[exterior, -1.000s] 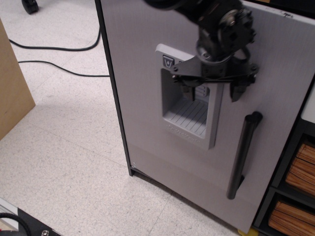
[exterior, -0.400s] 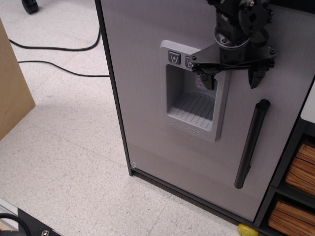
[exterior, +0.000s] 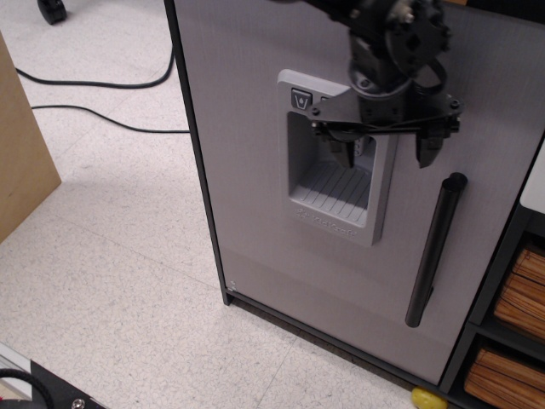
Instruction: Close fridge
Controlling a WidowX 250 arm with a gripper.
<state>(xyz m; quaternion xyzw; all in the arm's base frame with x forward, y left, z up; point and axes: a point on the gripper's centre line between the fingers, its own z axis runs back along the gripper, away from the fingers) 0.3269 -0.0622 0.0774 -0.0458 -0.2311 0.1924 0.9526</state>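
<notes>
The fridge (exterior: 255, 170) fills the middle of the view. Its brushed-grey door lies flat against the black frame and hides the interior. The recessed dispenser (exterior: 336, 183) sits mid-door, and the black bar handle (exterior: 434, 251) stands upright at the right edge. My gripper (exterior: 385, 152) hangs in front of the door's upper part, over the dispenser's top right corner and above the handle. Its two fingers are spread wide and hold nothing. Whether it touches the door I cannot tell.
A dark grey shelf unit with wood-grain panels (exterior: 515, 341) stands at the right of the fridge. A brown board (exterior: 21, 158) leans at the left edge. Black cables (exterior: 102, 94) run over the speckled floor. A small yellow object (exterior: 428, 398) lies by the fridge base.
The door has swung from slightly ajar to flush against the frame. My gripper moved right and up with it, then drew back a little to the left and down.
</notes>
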